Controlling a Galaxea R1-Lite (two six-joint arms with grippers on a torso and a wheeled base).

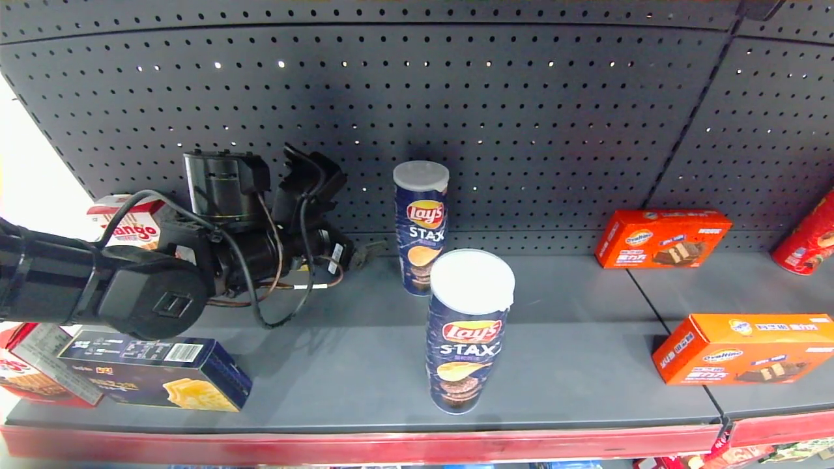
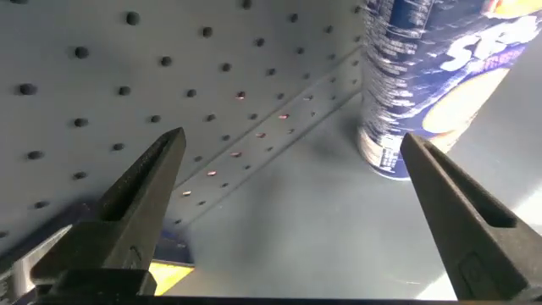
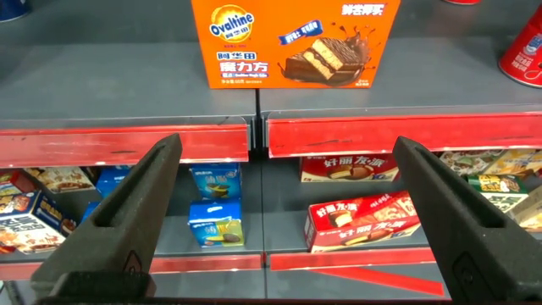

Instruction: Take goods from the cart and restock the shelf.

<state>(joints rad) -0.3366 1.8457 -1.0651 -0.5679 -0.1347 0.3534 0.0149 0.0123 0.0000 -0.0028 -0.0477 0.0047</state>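
Front can [image 1: 468,332]: nearest you, a tall crisp can stands upright towards the front edge of the shelf [image 1: 586,352]. It has a white lid and a dark blue wrap with a round red and yellow logo, white lettering and a picture of crisps.
Rear can [image 1: 420,225]: same design, upright, behind the front can and close to the pegboard back [image 1: 521,117]. The two cans do not touch.
Left jaws: spread apart and holding nothing, low at the back of the shelf, just left of the rear can. In your left wrist view the rear can [image 2: 415,93] stands beyond one tip, outside the gap.
Orange boxes: the rear orange box [image 1: 661,238] and front orange box [image 1: 746,348] lie on the right, each printed with a chocolate wafer picture.
Right jaws: apart and empty, facing the red edge strip [image 3: 339,135], with the front orange box [image 3: 295,42] on the shelf above it.
Left end: a dark blue box [image 1: 156,371] lies flat with its barcode label up, and a white and red box [image 1: 127,225] sits behind the arm.
Red can [image 1: 808,238]: upright at the far right edge.
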